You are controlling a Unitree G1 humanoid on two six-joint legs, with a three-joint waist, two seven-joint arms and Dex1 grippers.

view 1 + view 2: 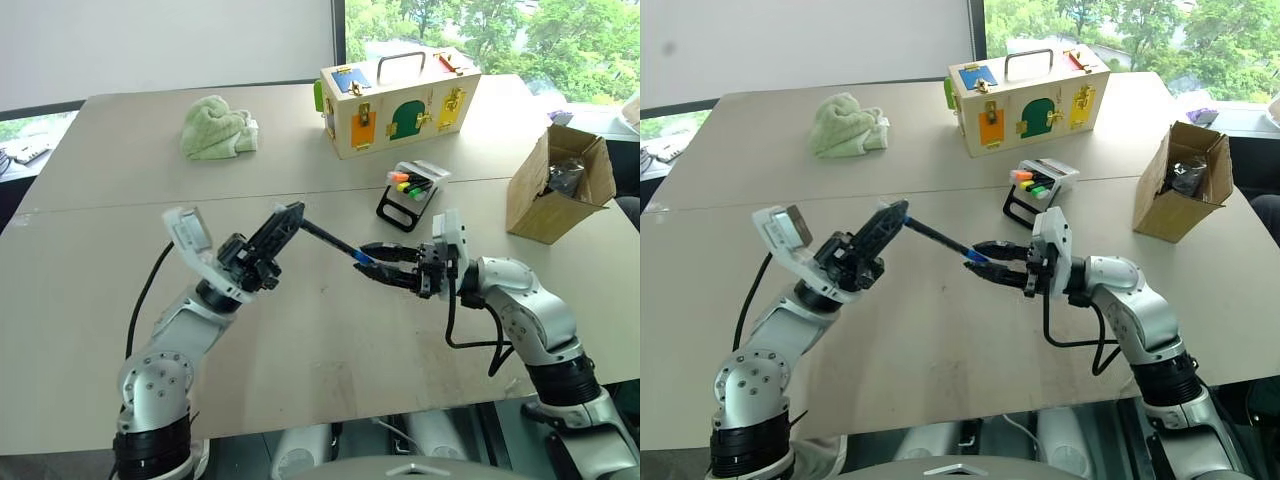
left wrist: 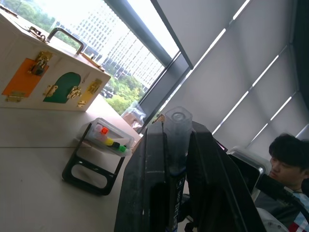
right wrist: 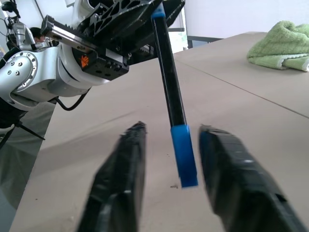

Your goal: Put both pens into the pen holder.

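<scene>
- Left eye view: my left gripper [image 1: 283,226] is raised above the table [image 1: 120,290] and its two fingers are closed tight on one end of the blue-tipped pen [image 1: 335,243]. The pen runs from there down toward my right gripper [image 1: 375,264], and its blue tip lies between the right fingers. These fingers are apart and do not press the pen. The pen holder [image 1: 411,193] stands on the table just behind my right gripper, with coloured markers [image 1: 410,182] in its tray. Behind it is the wooden box [image 1: 398,100] with coloured doors; a green cloth [image 1: 215,128] lies far to the left, and a cardboard box [image 1: 556,183] stands at the right side.
- Right eye view: the same scene. The pen bridges my two grippers in the air, clear of the table.
- Left wrist view: my left fingers [image 2: 145,188] are shut on the black barrel, and the end of the pen stands out past them. Beyond I see the pen holder with the markers, the wooden box, and a person [image 2: 287,166] at the edge.
- Right wrist view: my right fingers [image 3: 118,188] stand open, one on each side of the blue tip, with a gap on both sides. The barrel goes up to my left gripper, which holds it. The green cloth lies on the table beyond.
</scene>
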